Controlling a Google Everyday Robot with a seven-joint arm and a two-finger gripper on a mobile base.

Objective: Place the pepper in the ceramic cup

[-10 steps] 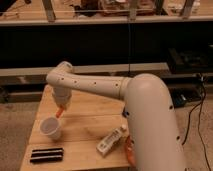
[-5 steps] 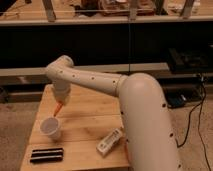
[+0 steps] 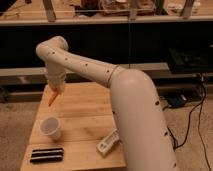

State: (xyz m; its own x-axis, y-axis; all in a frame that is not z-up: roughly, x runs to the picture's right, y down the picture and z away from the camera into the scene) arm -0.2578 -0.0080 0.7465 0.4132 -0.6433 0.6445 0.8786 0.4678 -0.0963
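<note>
Pepper (image 3: 53, 97) clamped at its top in the gripper (image 3: 56, 90), dangling tip-down in the air over the wooden table (image 3: 85, 107), above and just behind the ceramic cup (image 3: 51, 127). Lifted, by the look of it; yet to do: centring over the rim, lowering, letting go.

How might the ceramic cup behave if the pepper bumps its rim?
Tapered to a narrow base, the ceramic cup looks tippy. Small, it probably slides on the wooden table. The gripper holds the pepper aloft above the table.

Matt plastic gripper (image 3: 55, 89) above the wooden table (image 3: 92, 107) grips the smooth pepper (image 3: 52, 98).
</note>
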